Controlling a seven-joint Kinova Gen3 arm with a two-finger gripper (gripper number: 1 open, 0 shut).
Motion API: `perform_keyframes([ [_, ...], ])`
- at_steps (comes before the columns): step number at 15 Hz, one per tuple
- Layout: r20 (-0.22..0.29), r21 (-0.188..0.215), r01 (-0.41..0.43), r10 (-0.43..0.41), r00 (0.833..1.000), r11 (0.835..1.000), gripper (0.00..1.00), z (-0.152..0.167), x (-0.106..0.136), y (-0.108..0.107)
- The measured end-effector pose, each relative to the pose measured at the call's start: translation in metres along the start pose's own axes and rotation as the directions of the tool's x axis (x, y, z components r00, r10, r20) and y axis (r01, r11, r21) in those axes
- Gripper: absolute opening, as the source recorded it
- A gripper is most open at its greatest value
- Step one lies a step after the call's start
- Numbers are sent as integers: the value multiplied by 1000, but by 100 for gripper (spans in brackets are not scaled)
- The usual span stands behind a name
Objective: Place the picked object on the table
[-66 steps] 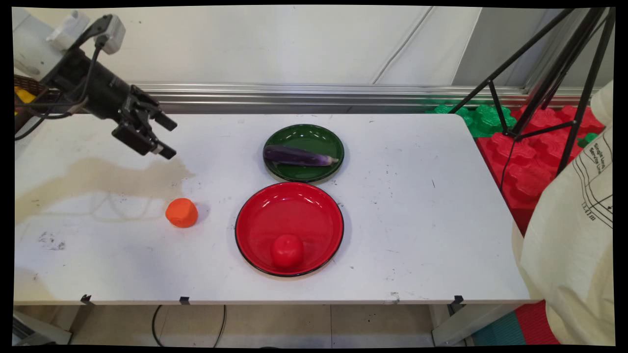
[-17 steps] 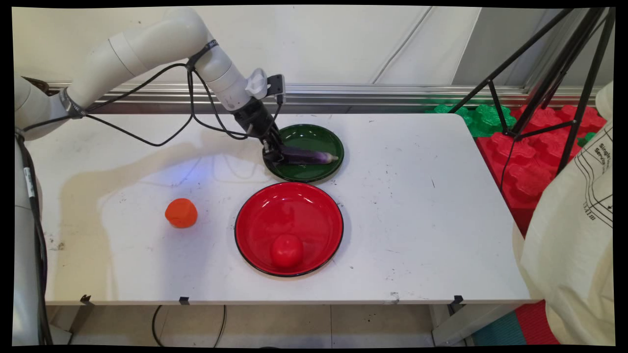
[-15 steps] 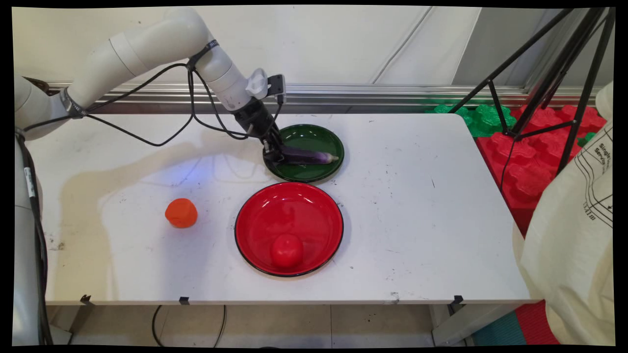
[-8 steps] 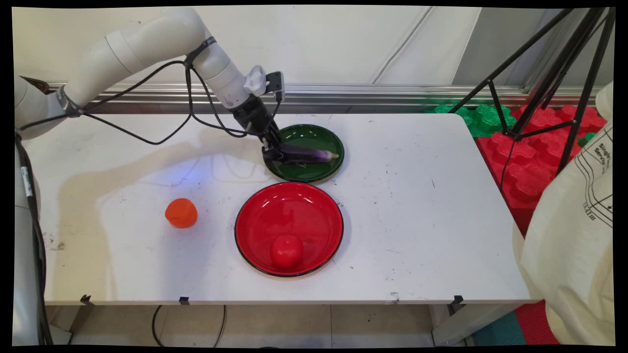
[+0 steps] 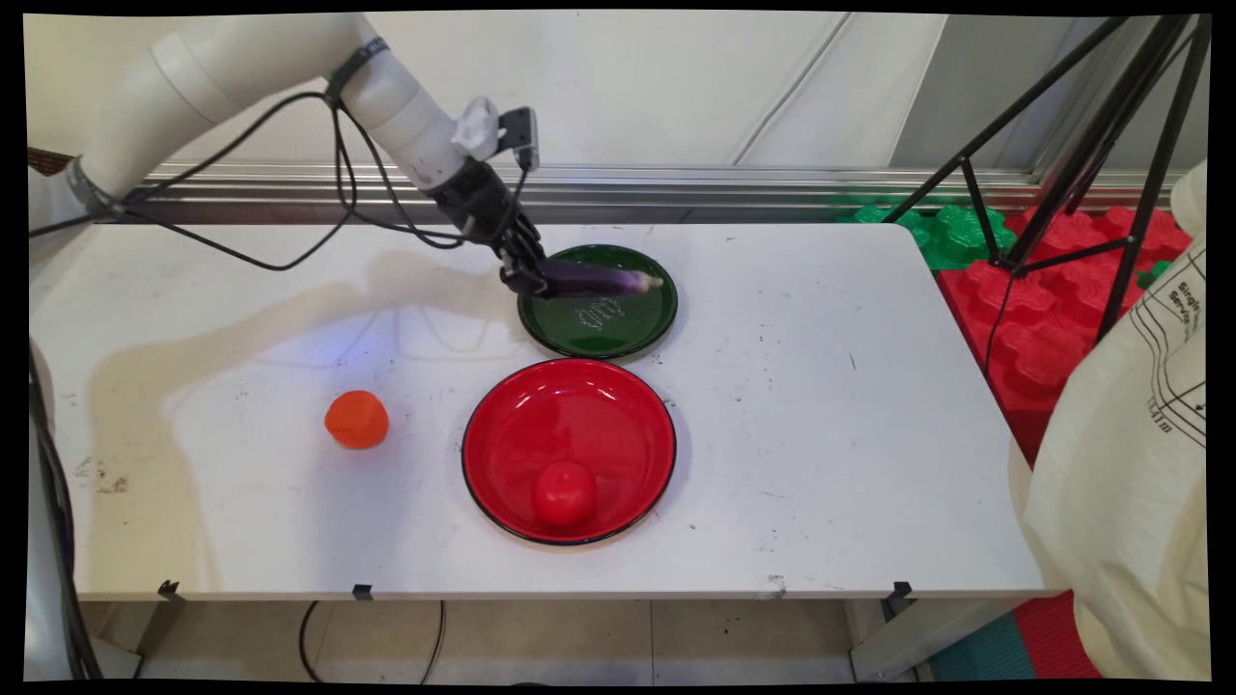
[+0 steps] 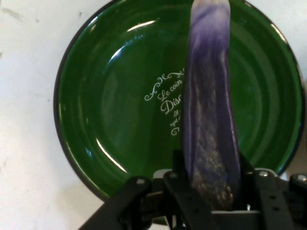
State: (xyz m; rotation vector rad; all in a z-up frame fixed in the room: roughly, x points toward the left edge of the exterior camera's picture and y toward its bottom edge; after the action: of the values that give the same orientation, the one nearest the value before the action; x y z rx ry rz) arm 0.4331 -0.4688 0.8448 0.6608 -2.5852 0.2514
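Note:
My gripper (image 5: 534, 281) (image 6: 211, 184) is shut on the thick end of a purple eggplant (image 5: 601, 281) (image 6: 209, 105). The eggplant hangs lifted a little above the green plate (image 5: 599, 323) (image 6: 110, 124), pointing right, with its tip over the plate's far right rim. White lettering shows on the plate's bare middle. In front of it lies a red plate (image 5: 570, 425) with a red tomato (image 5: 564, 493) near its front rim.
An orange fruit (image 5: 356, 419) lies on the white table (image 5: 821, 425) left of the red plate. A black tripod (image 5: 1062, 174) and red and green foam blocks (image 5: 1043, 319) stand right of the table. A person in a cream shirt (image 5: 1130, 463) stands at the right edge.
The arm came from the far left to the green plate, closed on the eggplant's thick end and in the last half second raised it off the plate.

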Motion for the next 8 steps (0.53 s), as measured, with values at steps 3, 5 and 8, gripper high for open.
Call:
perform_keyframes([
  [3, -11, 5, -9, 9, 1000, 1000, 0, -17, -2, 3],
  [5, -18, 8, -20, 20, 1000, 1000, 0, -34, -5, 7],
  [8, -25, 8, -32, 32, 999, 999, 0, -56, -10, 12],
])
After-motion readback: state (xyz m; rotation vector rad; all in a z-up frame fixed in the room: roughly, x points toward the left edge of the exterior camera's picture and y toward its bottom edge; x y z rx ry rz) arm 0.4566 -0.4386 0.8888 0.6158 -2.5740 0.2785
